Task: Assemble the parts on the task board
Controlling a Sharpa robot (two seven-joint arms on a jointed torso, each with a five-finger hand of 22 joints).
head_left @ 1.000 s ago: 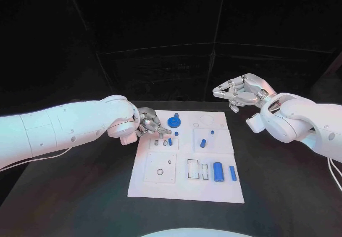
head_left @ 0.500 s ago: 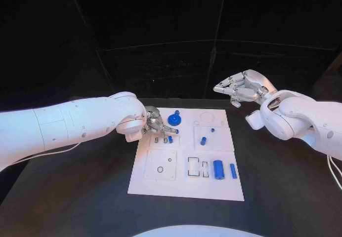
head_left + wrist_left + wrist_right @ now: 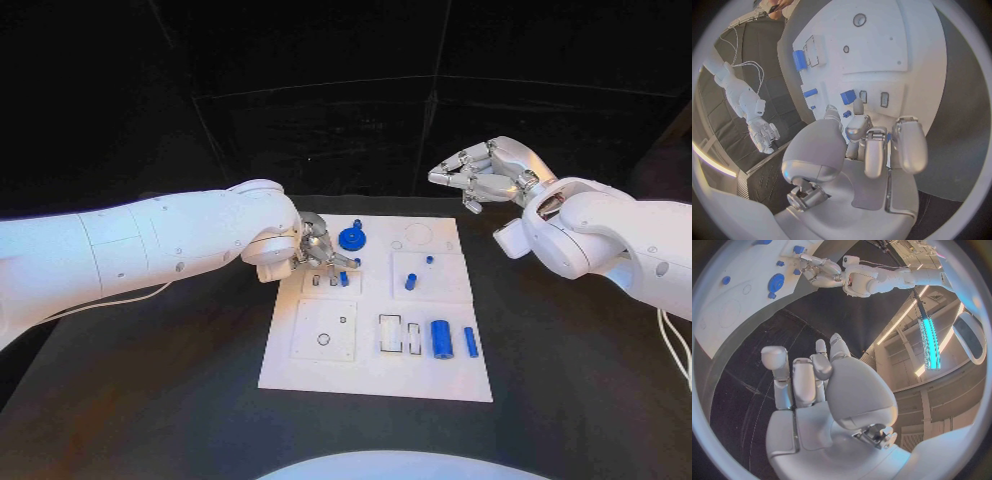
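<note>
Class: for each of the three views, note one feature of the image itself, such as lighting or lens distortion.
Head view: the white task board stands bright against a dark table and backdrop. Left wrist view: fisheye bends the board's straight edges. Right wrist view: a lit ceiling strip glows beyond the right robot hand.

Task board (image 3: pixel 378 370) at the centre of the table (image 3: pixel 159 400), one hand over it, one off it.

On the board, a round part (image 3: pixel 352 238) lies at 12 o'clock, a small part (image 3: pixel 410 282) just right of centre, and two long parts (image 3: pixel 441 343) side by side at 4 o'clock. The left hand (image 3: pixel 320 250) sits over the board's 10 o'clock corner. The right hand (image 3: pixel 488 176) hangs beyond the board at 1 o'clock, well apart from it.
</note>
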